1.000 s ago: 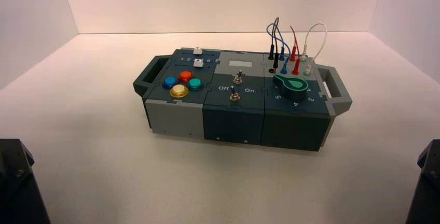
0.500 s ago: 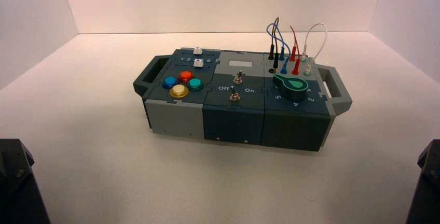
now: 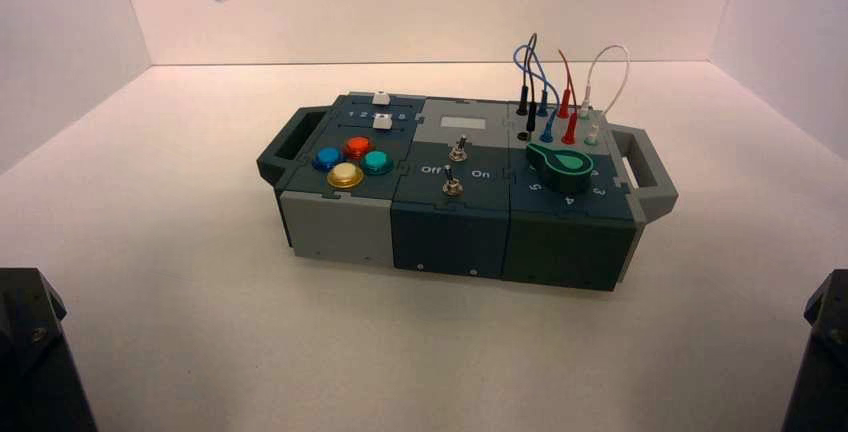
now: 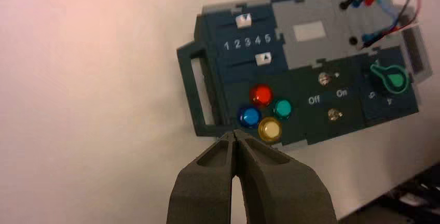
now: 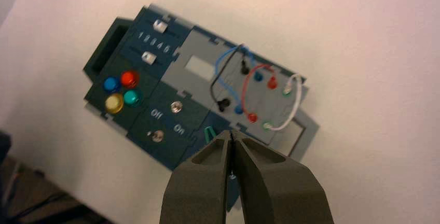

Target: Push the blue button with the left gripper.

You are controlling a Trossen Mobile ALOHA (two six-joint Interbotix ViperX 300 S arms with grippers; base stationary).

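I guide the left gripper (image 4: pixel 235 132) from a distance above a box (image 3: pixel 450 237) of controls, its blue button (image 3: pixel 328 159) waiting at the outer left of a four-button cluster on the left panel, beside the red-orange button (image 3: pixel 358 148) and the yellow button (image 3: pixel 345 175), with the teal-green button (image 3: pixel 377 162) at the cluster's right; the push has yet to be made. The likeliest trouble, as I judge it, is a crowded target: a descent slightly off line could catch the yellow or red-orange dome instead; coming down too far outboard, the tips could strike the side handle (image 3: pixel 292 147); a slanted or overlong press might skid off the dome or shove the whole box. The left gripper's two fingers are closed together, tips meeting in a narrow point, with nothing between them and no button touched, a shape I judge fit for pressing; the right gripper (image 5: pixel 232 132) is moving too, above the box's right side, likewise closed and holding nothing.
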